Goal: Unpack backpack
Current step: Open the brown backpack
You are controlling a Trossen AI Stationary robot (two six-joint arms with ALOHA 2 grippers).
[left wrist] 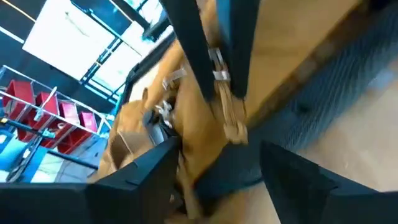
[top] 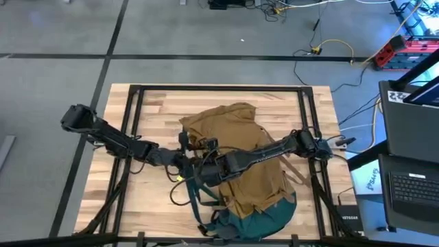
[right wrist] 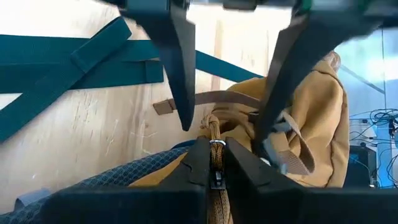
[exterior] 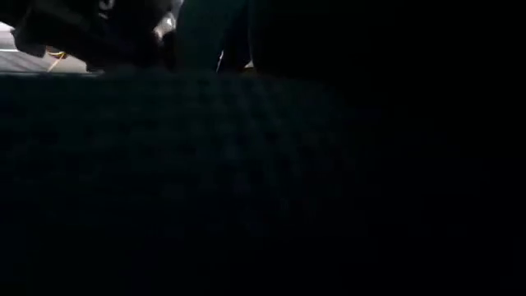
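The tan backpack [top: 243, 151] lies on the wooden table [top: 137, 199], its dark teal base [top: 257, 219] toward the near edge. My right gripper [right wrist: 216, 155] reaches across it from the right to its left side [top: 204, 168] and is shut on a tan braided pull cord [left wrist: 229, 109]. My left gripper [left wrist: 217, 180] comes from the left [top: 184, 163] and stands open. Its fingers [right wrist: 177, 68] are on either side of the cord and a fold of tan fabric [left wrist: 193, 143]; whether they touch, I cannot tell. The low view is dark, blocked by the backpack. My right gripper pinches the tan pull cord between its two fingers, at the small metal ring [right wrist: 216, 144] where the cord joins the backpack's left side. The fingers lie along the cord. The cord's knotted end [right wrist: 210, 124] sticks out past the fingertips, over the tan fabric.
Teal straps [right wrist: 74, 56] lie loose on the table to the backpack's left and near side [top: 195, 202]. Black frame rails [top: 130, 116] run along the table's sides. A laptop [top: 411, 178] stands off the table's right edge.
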